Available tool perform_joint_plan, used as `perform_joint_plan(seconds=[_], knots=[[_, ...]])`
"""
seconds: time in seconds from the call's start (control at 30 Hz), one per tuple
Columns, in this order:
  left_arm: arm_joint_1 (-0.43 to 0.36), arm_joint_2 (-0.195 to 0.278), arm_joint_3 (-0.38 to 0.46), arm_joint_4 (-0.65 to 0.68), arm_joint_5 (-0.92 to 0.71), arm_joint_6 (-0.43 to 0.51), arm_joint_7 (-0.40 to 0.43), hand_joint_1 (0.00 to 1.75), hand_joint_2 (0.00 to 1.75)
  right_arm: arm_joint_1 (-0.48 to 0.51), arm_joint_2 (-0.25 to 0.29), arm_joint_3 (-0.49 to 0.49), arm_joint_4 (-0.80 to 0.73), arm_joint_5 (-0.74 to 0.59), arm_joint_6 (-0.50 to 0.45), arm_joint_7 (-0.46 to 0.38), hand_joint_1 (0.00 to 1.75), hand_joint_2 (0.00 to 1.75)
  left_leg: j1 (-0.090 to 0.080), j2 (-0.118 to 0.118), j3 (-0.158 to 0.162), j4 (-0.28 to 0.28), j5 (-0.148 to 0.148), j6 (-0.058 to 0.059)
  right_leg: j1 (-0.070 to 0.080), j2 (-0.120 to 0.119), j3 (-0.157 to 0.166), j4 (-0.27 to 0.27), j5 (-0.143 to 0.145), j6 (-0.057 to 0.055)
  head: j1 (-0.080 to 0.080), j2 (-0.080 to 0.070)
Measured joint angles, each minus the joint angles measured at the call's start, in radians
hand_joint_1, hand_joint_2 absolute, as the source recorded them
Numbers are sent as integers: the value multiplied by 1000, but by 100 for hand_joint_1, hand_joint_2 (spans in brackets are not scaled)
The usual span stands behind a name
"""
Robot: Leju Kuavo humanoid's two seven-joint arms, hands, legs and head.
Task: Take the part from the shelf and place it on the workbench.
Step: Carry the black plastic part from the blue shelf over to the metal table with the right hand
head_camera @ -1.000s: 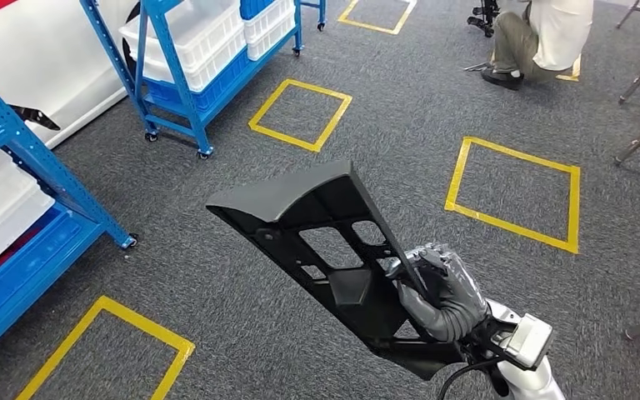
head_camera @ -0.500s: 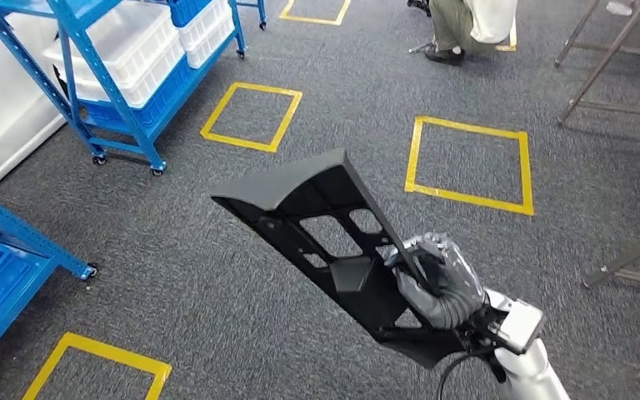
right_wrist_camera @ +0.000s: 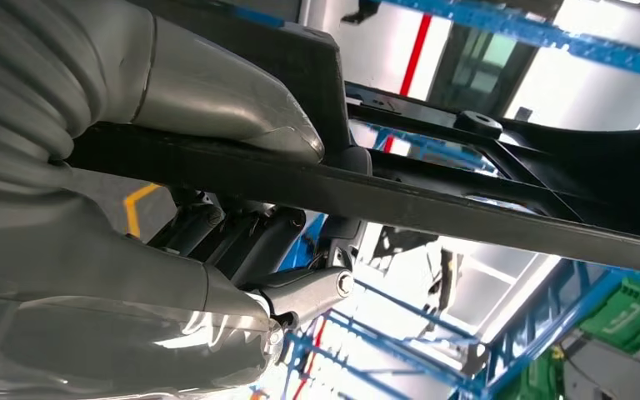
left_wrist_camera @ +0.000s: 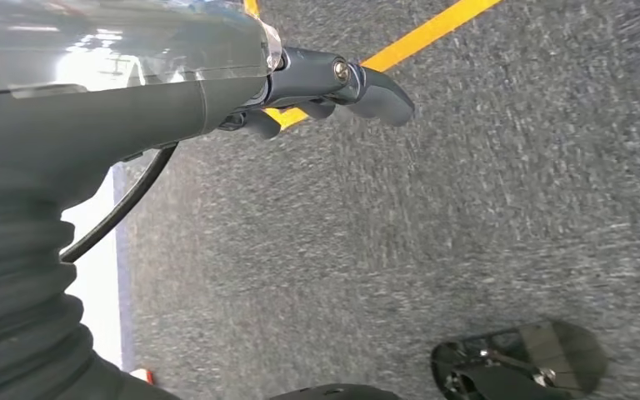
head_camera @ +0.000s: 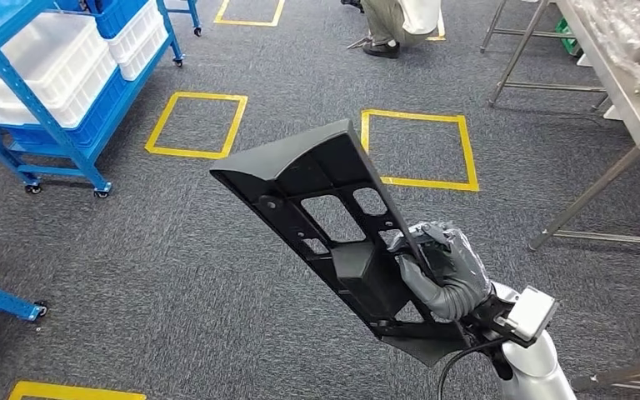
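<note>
Right hand [head_camera: 437,271] grips black part [head_camera: 325,221] by its lower edge, held tilted above grey carpet [head_camera: 175,250]. Left hand [left_wrist_camera: 333,83] w/ fingers apparently loose, nothing held. Workbench [head_camera: 625,92] at far right.

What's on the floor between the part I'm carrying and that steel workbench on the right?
In the head view, grey carpet and one yellow tape square lie between the black part, gripped by the right hand, and the workbench; nothing stands there.

Grey carpet [head_camera: 175,250] covered the floor, marked with yellow tape squares [head_camera: 197,125]. A blue wheeled rack [head_camera: 17,125] holding white bins [head_camera: 42,58] stood at the left, while a steel-legged table [head_camera: 625,108] lined the right, near a crouching person [head_camera: 392,21].
</note>
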Motion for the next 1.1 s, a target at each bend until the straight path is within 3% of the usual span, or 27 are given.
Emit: perform_joint_plan(seconds=[0.07,0.13,0.17,0.23,0.3,0.33,0.4,0.47,0.57,0.63,0.67,0.7,0.77,0.8,0.87,0.93,1.0,1.07,1.1], knots=[[4,3,5,0,3,2,22,0,175,-1,0,-3,-1,-2,-1,1,175,175,-3,27,2,-4,1,4,-2,-48,-59,125,-63,6,0,0],[5,6,7,0,2,3,43,0,175,5,0,-7,-1,-2,-2,-5,175,175,-5,53,2,-3,-2,5,-8,-61,-99,211,-86,13,0,0],[5,8,8,0,4,3,51,0,175,8,0,-10,-1,-3,-5,-10,175,175,-5,64,3,-3,-4,4,-10,-65,-92,202,-72,16,0,0],[6,11,13,0,11,3,61,0,175,18,0,-19,-2,-5,-10,-22,175,175,-6,86,10,-1,-11,-2,-12,-88,-22,77,-11,18,0,0],[8,12,22,0,19,2,70,0,175,27,0,-27,-5,-11,-13,-33,175,175,-10,103,14,4,-21,-12,-5,-118,41,-40,23,8,0,0],[8,14,26,0,20,2,73,0,175,33,0,-31,-7,-14,-14,-40,175,175,-13,111,16,6,-25,-18,-1,-125,52,-63,24,2,0,0],[8,16,29,0,16,2,72,0,175,52,0,-39,-13,-14,-19,-56,175,175,-14,126,20,6,-31,-26,1,-107,52,-67,21,-11,0,0],[8,18,29,0,7,3,55,0,175,78,0,-49,-26,-10,-25,-69,175,175,-11,113,18,26,-51,-37,-2,-91,55,-72,22,-21,0,0],[8,22,29,0,0,11,7,0,175,110,0,-62,-46,-9,-26,-77,175,175,-6,68,-51,182,-136,-47,-3,-68,57,-74,22,-33,0,0],[9,26,28,0,-3,18,-23,0,175,132,0,-70,-50,-10,-18,-79,175,175,-5,60,-100,281,-163,-49,-1,-47,58,-73,21,-35,0,0],[11,29,28,0,-4,21,-32,0,175,142,0,-74,-51,-10,-12,-81,175,175,-5,57,-105,285,-149,-49,-1,-34,58,-72,21,-35,0,0],[15,32,28,0,-5,24,-38,0,175,149,0,-76,-51,-10,-6,-85,175,175,-4,51,-93,251,-118,-47,-1,-20,58,-70,21,-35,0,0],[19,38,28,0,-8,29,-46,0,175,155,0,-80,-51,-11,8,-95,175,175,0,14,-46,128,-46,-42,-1,7,58,-66,20,-31,0,0],[19,41,28,0,-10,31,-48,0,175,157,0,-82,-51,-11,15,-102,175,175,2,-7,-26,76,-27,-39,-1,19,56,-64,21,-27,0,0],[16,43,27,0,-12,35,-51,0,175,160,1,-85,-51,-12,25,-110,175,175,3,-30,-11,35,-23,-31,-2,38,47,-64,27,-14,0,0],[13,44,26,0,-13,36,-52,0,175,164,1,-88,-50,-12,28,-113,175,175,3,-12,-8,26,-19,-18,-4,49,41,-65,32,-1,0,0],[12,46,26,0,-12,38,-52,0,175,167,2,-94,-50,-13,29,-114,175,175,4,10,-6,16,-10,-2,-2,10,24,-30,7,7,0,0],[13,48,26,-1,-10,39,-53,0,175,167,4,-98,-49,-13,30,-115,175,175,0,35,-7,13,-7,6,-2,-43,-25,82,-56,11,0,0],[15,49,26,-1,-6,40,-53,0,175,167,4,-98,-47,-14,31,-115,175,175,-2,47,-8,13,-6,7,-4,-55,-55,148,-86,13,0,0]])
